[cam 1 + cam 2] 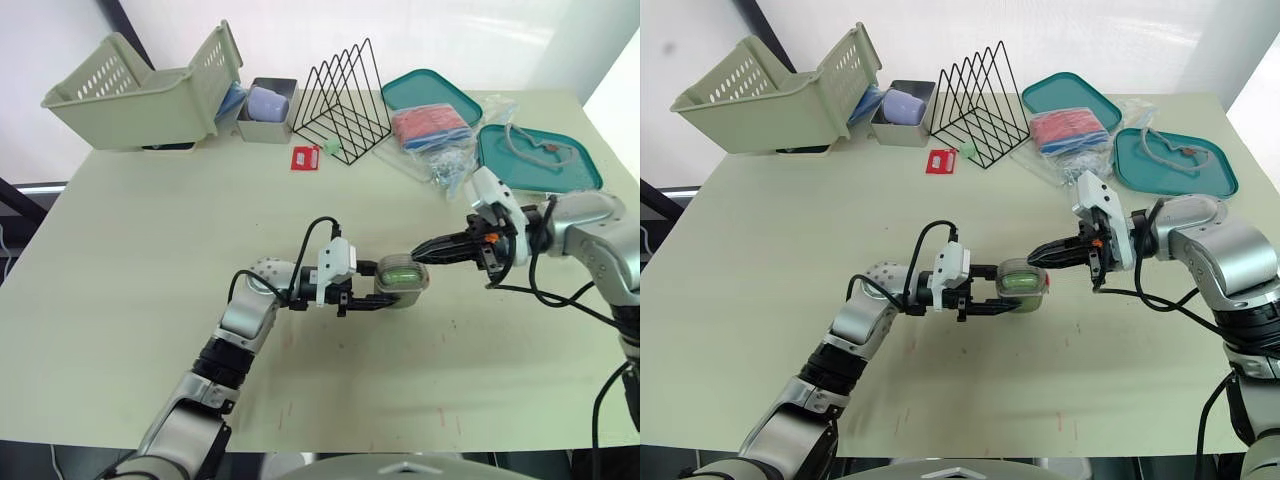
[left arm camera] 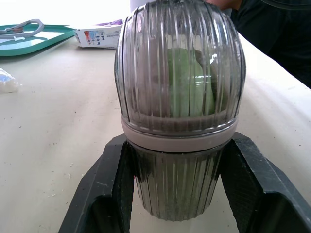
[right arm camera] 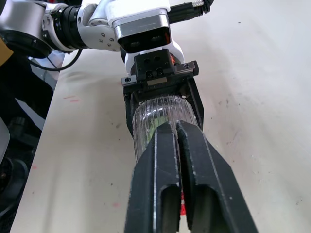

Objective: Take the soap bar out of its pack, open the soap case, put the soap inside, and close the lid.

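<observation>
Now, from the head: we see the soap case on the bench, the left hand clamped around it and the right hand at its far end.
Left wrist: green soap sits inside; the lid seems fully seated.
Right wrist: fingers pressed together, tips touching the case.
Handling: light, rigid, ribbed plastic, likely slippery; we would hold the base by its sides and press on the lid end.

The clear ribbed soap case stands lid-up and closed, its base clamped between the left gripper's fingers. The green soap bar is inside. The right gripper's closed tips meet its far end.
</observation>
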